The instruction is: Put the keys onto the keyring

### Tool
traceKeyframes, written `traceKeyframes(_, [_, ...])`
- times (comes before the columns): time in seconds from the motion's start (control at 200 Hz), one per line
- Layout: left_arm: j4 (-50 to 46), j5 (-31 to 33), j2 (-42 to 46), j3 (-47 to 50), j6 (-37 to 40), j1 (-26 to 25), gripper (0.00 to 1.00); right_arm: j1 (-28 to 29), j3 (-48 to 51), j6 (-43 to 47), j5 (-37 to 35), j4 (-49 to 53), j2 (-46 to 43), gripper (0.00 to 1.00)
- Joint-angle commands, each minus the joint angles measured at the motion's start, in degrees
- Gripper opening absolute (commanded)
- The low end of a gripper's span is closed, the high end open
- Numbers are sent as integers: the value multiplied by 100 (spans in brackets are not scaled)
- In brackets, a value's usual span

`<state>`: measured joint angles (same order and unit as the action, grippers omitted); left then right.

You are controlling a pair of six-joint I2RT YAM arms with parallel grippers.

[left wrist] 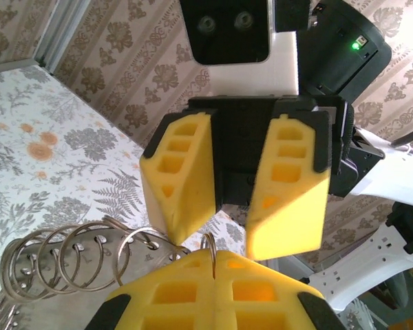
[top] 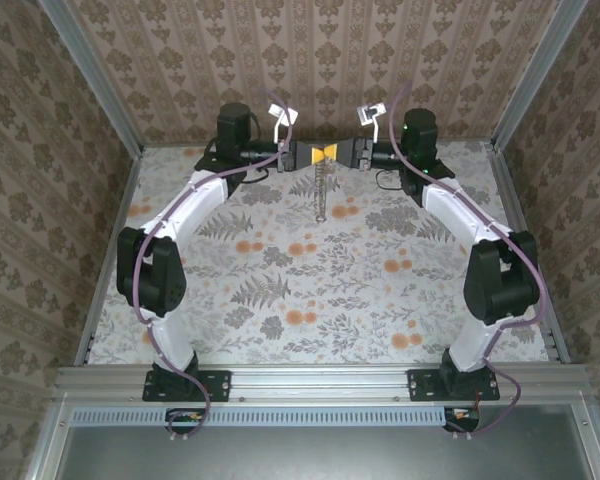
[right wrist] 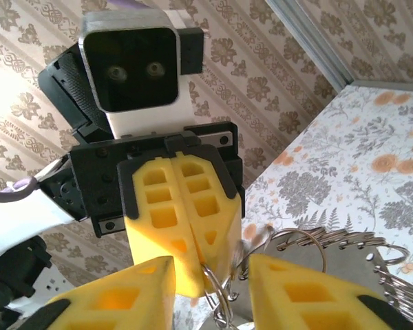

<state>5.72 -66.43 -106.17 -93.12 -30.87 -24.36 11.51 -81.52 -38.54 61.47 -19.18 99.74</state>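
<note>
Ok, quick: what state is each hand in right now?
Left hand: closed, pinching a ring of the keyring.
Right hand: open, gripping nothing.

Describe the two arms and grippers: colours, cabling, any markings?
The left arm and right arm: black joint housings, white links, purplish cable. The left gripper and right gripper: black bodies, yellow triangular fingers with square cut-outs. A green light on the right wrist.

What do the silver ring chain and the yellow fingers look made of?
Chain of silver looped rings: metal, likely steel, polished; it shows bright glints and reflective edges. Yellow hollow-celled fingers: matte plastic or firm foam; the faces are flat and dull, with moulded pockets.
</note>
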Motion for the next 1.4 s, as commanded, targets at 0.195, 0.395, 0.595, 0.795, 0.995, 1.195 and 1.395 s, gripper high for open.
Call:
traceKeyframes(0.195, [1035,-21,296,123,-556,-34,0,-395,1073,-138,-492,-752,-1054,43])
traceKeyframes(0.395, [1358,43,417,178,-845,-67,0,-378,1943,-215,-790,-1252,-1390,52])
traceKeyframes(0.595, [1398,-6,474,133,-882,-139,0,-240,2195,-171,-961,-1439,-1350,59])
traceKeyframes(0.795, [1395,-20,483,116,-907,-224,0,-49,1958,-140,-988,-1502,-1145,63])
traceKeyframes(0.995, [1397,6,501,106,-934,-335,0,80,1727,-110,-929,-1466,-1023,62])
traceKeyframes(1.195, [1431,12,496,110,-949,-342,0,187,1690,-27,-840,-1355,-1018,50])
traceKeyframes(1.395, [1445,154,527,148,-923,-301,0,211,1841,176,-808,-1058,-1170,47])
